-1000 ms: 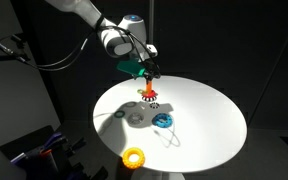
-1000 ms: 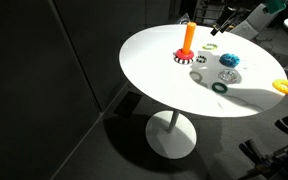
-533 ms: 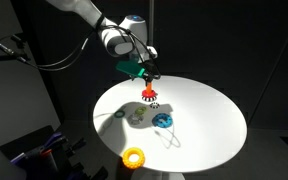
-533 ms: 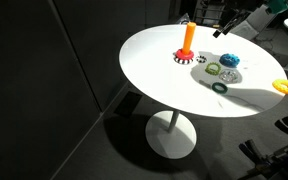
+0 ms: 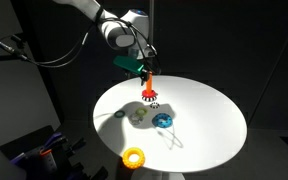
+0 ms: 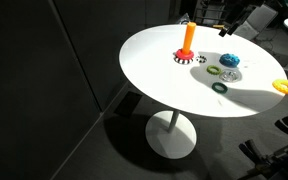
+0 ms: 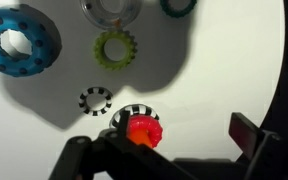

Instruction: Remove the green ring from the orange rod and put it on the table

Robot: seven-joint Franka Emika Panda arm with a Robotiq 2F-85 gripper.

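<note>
Since the orange rod (image 5: 147, 88) stands upright off to the side of the gripper (image 5: 144, 70), its long axis runs vert., roughly parallel to the tool's way down. In the wrist view the rod's red-orange top sits btwn the two fingers, which are spread wide apart & hold nothing. The rod has, in both exterior views, a red ring on it at its base. The green ring (image 6: 219, 87) lies flat on the table (image 6: 154, 70), well apart from the gripper & lower, beyond a yellow-green toothed ring (image 6: 214, 70). The blue ring (image 6: 230, 62) lies off to the side of that line. The wrist view shows only the green ring's edge at the far top, i.e. ahead of the fingertips, not under them. Judgement: the green ring is already off & down, so it needs no lifting from the rod. Any reach for it would go fwd from the tool & down.
</note>
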